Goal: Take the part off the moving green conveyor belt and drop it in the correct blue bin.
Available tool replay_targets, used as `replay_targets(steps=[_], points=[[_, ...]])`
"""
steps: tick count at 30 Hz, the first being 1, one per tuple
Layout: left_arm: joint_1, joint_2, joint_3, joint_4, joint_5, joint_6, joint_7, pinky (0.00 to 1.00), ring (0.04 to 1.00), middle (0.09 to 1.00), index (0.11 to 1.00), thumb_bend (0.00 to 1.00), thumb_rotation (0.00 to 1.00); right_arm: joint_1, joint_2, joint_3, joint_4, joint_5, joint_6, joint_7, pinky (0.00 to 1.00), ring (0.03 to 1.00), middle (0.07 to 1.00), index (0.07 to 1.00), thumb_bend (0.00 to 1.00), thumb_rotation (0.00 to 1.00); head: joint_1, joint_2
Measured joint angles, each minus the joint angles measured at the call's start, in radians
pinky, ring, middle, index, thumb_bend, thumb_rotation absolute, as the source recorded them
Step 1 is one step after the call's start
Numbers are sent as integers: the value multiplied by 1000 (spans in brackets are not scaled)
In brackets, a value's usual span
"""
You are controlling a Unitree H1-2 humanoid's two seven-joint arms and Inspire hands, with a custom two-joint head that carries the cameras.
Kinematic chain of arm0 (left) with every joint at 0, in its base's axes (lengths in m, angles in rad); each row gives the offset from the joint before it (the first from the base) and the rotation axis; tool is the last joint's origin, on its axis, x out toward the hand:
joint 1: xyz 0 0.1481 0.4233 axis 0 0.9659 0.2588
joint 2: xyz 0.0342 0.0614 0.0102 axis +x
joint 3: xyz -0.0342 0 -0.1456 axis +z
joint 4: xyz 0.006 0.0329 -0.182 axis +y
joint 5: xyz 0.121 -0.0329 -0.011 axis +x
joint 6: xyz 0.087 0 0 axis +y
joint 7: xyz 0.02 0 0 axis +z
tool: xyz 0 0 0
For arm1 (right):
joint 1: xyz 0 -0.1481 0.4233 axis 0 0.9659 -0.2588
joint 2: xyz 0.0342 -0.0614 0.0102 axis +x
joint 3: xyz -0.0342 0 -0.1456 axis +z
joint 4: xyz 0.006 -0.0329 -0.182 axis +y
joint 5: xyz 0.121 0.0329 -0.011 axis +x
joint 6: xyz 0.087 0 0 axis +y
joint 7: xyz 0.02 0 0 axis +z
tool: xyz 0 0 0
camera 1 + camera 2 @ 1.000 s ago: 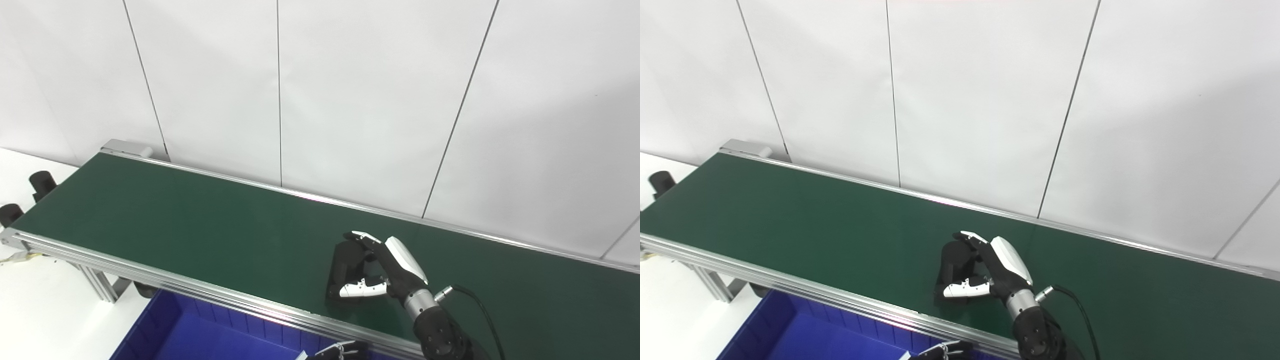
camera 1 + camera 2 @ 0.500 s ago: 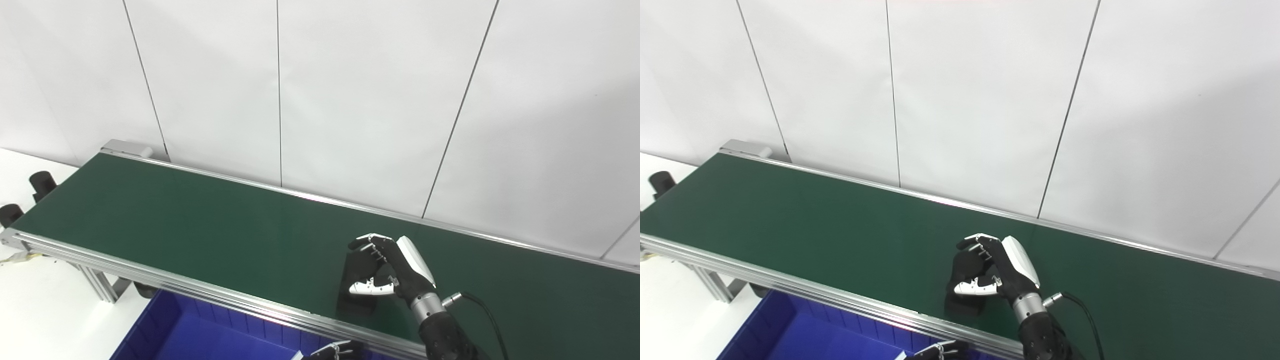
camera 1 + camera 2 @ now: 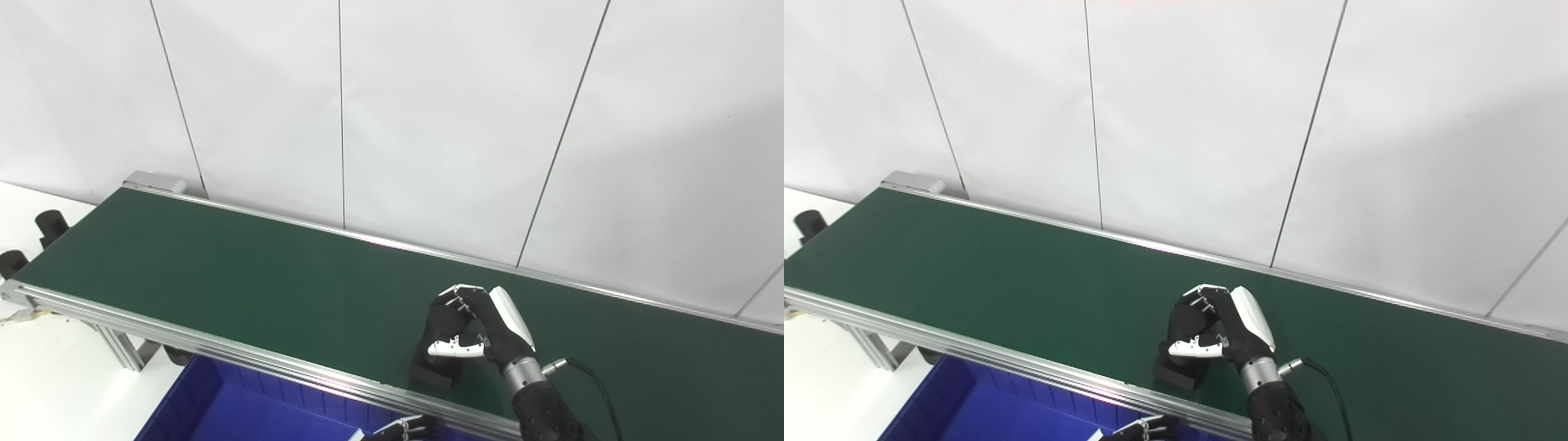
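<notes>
At about nine o'clock two dark rollers (image 3: 51, 223) stood on the white table (image 3: 43, 392) off the left end of the green conveyor belt (image 3: 245, 275), which ran from there toward four o'clock with its aluminium rail (image 3: 184, 340) along the near edge. Behind it rose a white panelled wall (image 3: 429, 122).

At about seven o'clock, below the rail, lay the blue bin (image 3: 208, 410), only its left corner and ribbed inner wall in view.

At six o'clock the left hand (image 3: 1142, 430) just poked in from the bottom edge, over the bin's right part. Only its fingertips showed, so I cannot tell whether they were spread or closed.

At about five o'clock the right hand (image 3: 474, 327) was over the belt near its front rail, its fingers (image 3: 456, 300) curled down over the far end of the black part (image 3: 436, 367) and its white-tipped thumb (image 3: 453, 349) pressed against the near side, pinching it. The part was dark and block-like, tilted, with its lower end close to or on the belt; I cannot tell which.

A black cable (image 3: 588, 383) ran from the wrist toward the lower right.
</notes>
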Motion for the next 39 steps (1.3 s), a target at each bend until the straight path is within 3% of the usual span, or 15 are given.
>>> replay_targets(steps=[11, 22, 24, 27, 39], points=[[0, 0, 3, 0, 0, 0, 0, 664, 762, 810, 841, 1000, 267, 2, 1, -3, -4, 9, 0, 0, 499, 425, 493, 539, 512, 0, -9, 0], [-1, 2, 7, 5, -10, 0, -6, 677, 769, 814, 846, 1000, 253, 32, 5, -47, -117, 28, 0, -14, 480, 430, 498, 528, 513, 0, -32, -3], [-1, 2, 9, 6, -11, 0, -6, 682, 768, 814, 846, 1000, 254, 39, 5, -57, -149, 34, 0, -17, 398, 441, 505, 532, 501, 0, -35, -5], [-5, 3, 11, 10, -17, 0, -7, 685, 764, 812, 847, 1000, 258, 46, 4, -70, -187, 47, 0, -18, 372, 449, 508, 527, 498, 0, -41, -8], [-11, 4, 19, 23, -30, -1, -27, 684, 766, 812, 852, 1000, 243, 62, 2, -103, -311, 48, 3, -29, 354, 453, 508, 527, 497, 0, -55, -9]])
